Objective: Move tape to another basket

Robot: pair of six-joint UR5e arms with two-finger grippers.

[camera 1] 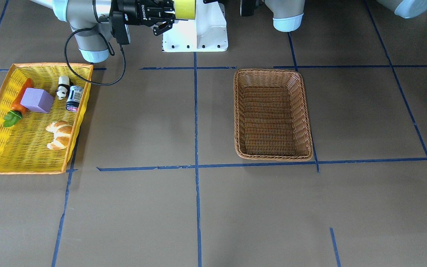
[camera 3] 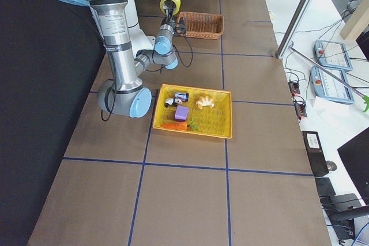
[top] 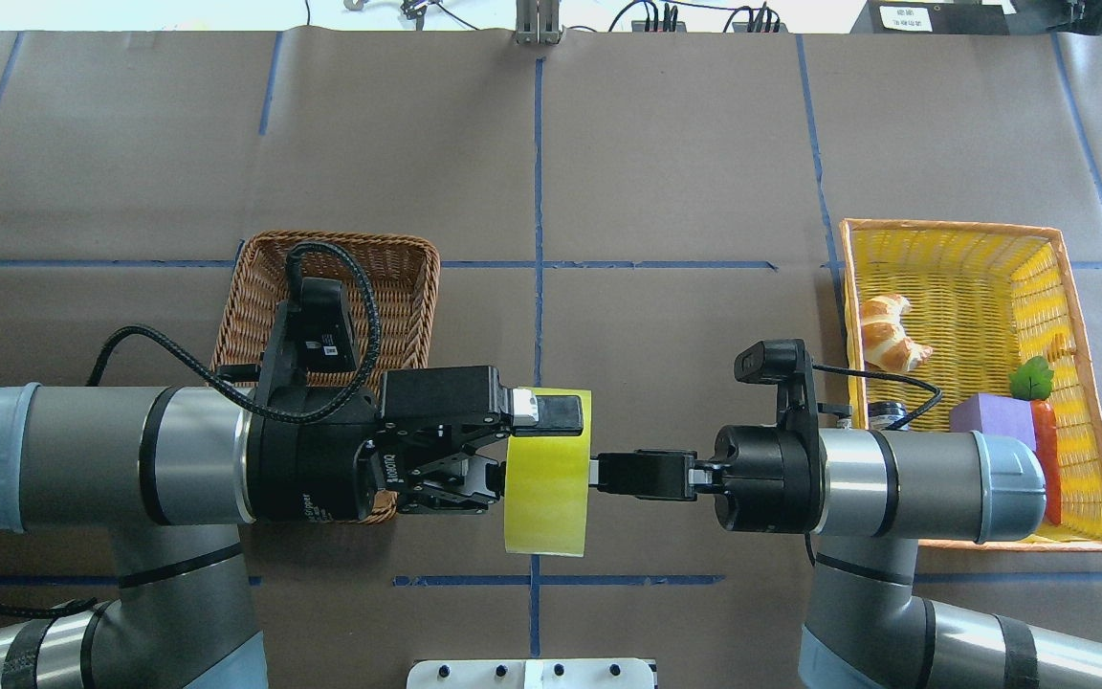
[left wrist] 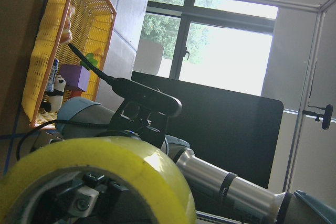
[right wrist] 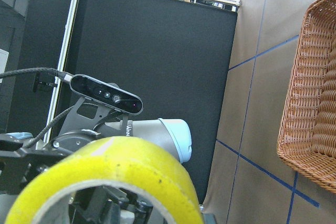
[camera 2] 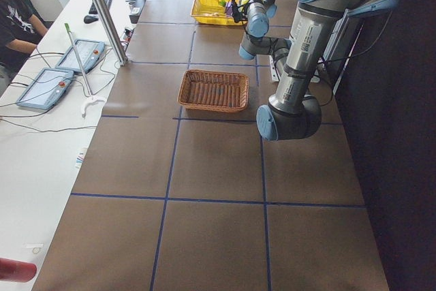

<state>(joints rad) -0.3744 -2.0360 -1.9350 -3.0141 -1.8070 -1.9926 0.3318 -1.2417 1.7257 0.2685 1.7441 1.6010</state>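
The tape [top: 546, 498], a wide yellow roll, hangs in the air between my two arms over the table's middle line, near my base. It also shows in the front view [camera 1: 185, 8]. My left gripper [top: 537, 450] is open at the roll's left side. My right gripper [top: 597, 474] is shut on the roll's right edge, seen edge-on. Each wrist view has the roll large at the bottom [left wrist: 131, 161] [right wrist: 121, 156]. The brown wicker basket [top: 341, 239] sits empty [camera 1: 272, 70], partly under my left wrist.
A yellow mesh tray [top: 953, 227] at the right holds a croissant [top: 886, 333], a purple block [top: 991, 421], a carrot [top: 1046, 450], a panda toy [camera 1: 63, 87] and a small bottle [camera 1: 74, 98]. My white base [camera 1: 195, 33] is close behind the roll.
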